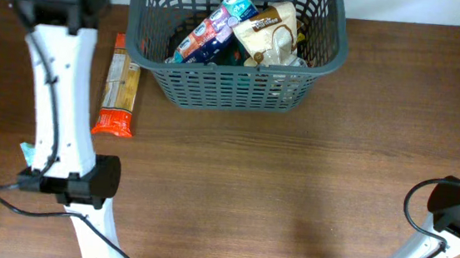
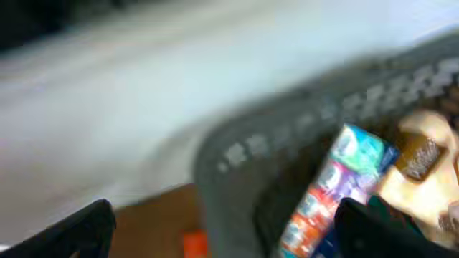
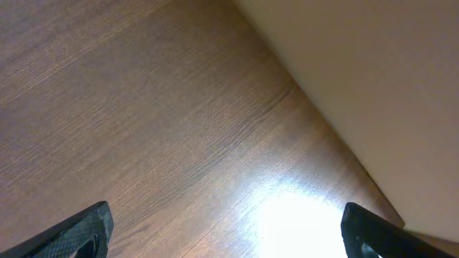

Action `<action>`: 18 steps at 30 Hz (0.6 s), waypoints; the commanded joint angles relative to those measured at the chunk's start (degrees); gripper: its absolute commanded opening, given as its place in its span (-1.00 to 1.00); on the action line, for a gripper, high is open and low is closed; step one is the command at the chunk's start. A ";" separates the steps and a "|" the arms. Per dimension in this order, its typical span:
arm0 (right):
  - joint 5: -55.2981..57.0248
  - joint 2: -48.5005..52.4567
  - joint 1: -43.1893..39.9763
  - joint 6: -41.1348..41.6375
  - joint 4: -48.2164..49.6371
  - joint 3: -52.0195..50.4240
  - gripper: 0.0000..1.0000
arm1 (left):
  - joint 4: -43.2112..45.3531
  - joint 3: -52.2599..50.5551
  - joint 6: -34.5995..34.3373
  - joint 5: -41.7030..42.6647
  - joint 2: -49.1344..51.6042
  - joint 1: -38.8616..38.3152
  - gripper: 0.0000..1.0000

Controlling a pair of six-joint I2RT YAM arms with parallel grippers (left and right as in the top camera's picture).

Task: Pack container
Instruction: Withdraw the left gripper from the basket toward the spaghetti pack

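1. The left gripper (image 2: 222, 215): fingers wide apart, nothing between them. It hangs above a rounded corner of the basket. The wrist view is blurred.
2. The basket (image 1: 234, 87): dark grey with slotted sides, standing at the far middle of the table (image 1: 274, 200).
3. A blue-and-red packet (image 1: 213, 31): inside the basket, leaning toward its left side.
4. A cream pouch (image 1: 272, 32): inside the basket, touching the right of the blue-and-red packet.
5. A long packet (image 1: 118, 86) with an orange end: flat on the table just left of the basket, between it and the left arm (image 1: 57, 105).
6. The right gripper (image 3: 226, 211): fingers spread, empty, over bare wood, well apart from the basket.
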 commanded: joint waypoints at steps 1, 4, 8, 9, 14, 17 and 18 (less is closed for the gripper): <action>0.90 0.22 0.04 0.68 0.02 -0.26 0.98 | -1.64 5.14 -1.84 -1.46 -1.14 1.33 0.85; 0.90 0.22 0.04 0.68 0.02 -0.26 0.98 | -5.25 7.98 -1.84 -1.97 -1.60 2.43 0.85; 0.90 0.22 0.04 0.68 0.02 -0.26 0.98 | -11.69 8.41 -5.92 -10.32 -1.99 4.98 0.85; 0.90 0.22 0.04 0.68 0.02 -0.26 0.98 | -13.42 8.41 -7.63 -11.45 -1.97 5.79 0.85; 0.90 0.22 0.04 0.68 0.02 -0.26 0.98 | -24.24 8.39 -17.11 -12.79 -1.49 11.08 0.85; 0.90 0.22 0.04 0.68 0.02 -0.26 0.98 | -30.08 7.98 -20.83 -13.25 -1.27 14.75 0.86; 0.90 0.22 0.04 0.68 0.02 -0.26 0.98 | -30.03 7.08 -20.83 -11.93 -1.27 16.06 0.85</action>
